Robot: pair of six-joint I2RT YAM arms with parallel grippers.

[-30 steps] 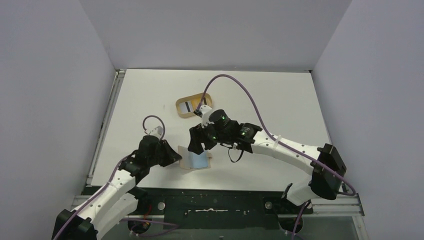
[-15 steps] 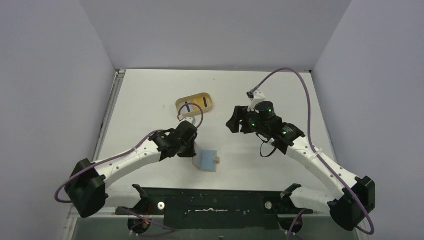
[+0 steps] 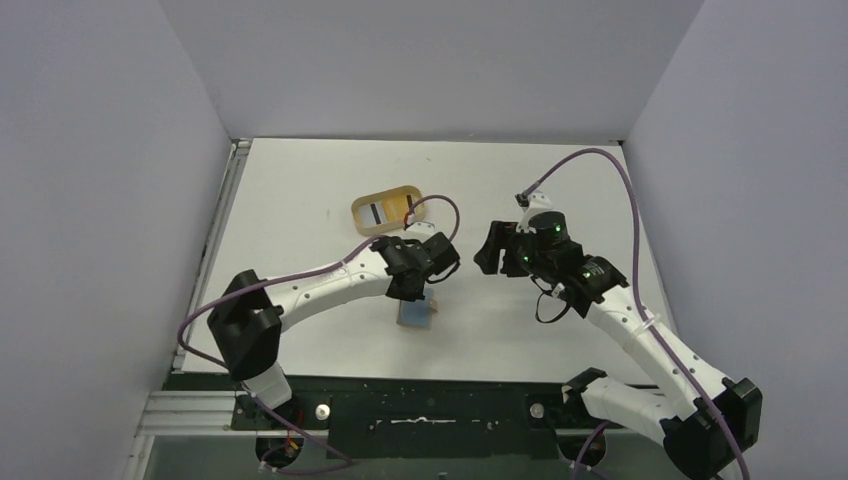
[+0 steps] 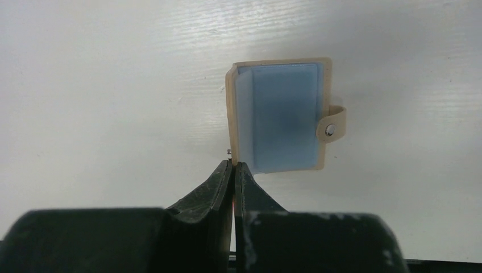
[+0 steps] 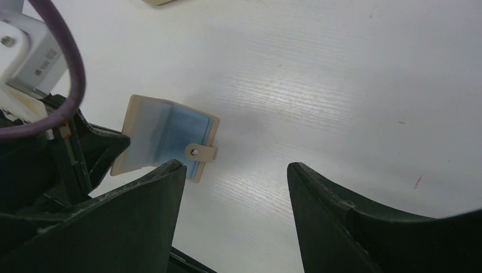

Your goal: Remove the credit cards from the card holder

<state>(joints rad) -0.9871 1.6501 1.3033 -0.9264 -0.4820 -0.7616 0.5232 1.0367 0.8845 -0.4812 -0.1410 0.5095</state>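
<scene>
The tan card holder [image 3: 420, 320] is held open above the white table, its snap tab [image 4: 332, 128] to the right in the left wrist view. Light blue clear plastic sleeves sit inside it, also seen in the right wrist view [image 5: 181, 135]. My left gripper [image 4: 233, 163] is shut, its tips pinching the near left edge of the holder [image 4: 230, 114]; from above it [image 3: 425, 293] hangs over the holder's far side. My right gripper [image 5: 236, 166] is open and empty, raised to the right of the holder [image 5: 136, 114], and shows from above [image 3: 487, 256].
An oval tan wooden tray [image 3: 400, 197] stands behind the holder with a card bearing a dark stripe [image 3: 372, 214] in it. The table's front rail [image 3: 430, 385] runs just below the holder. Grey walls close off both sides.
My left arm moved slightly right and up with the holder, still gripping its edge. My right arm pulled back from the holder to the right. The holder shifted slightly right.
</scene>
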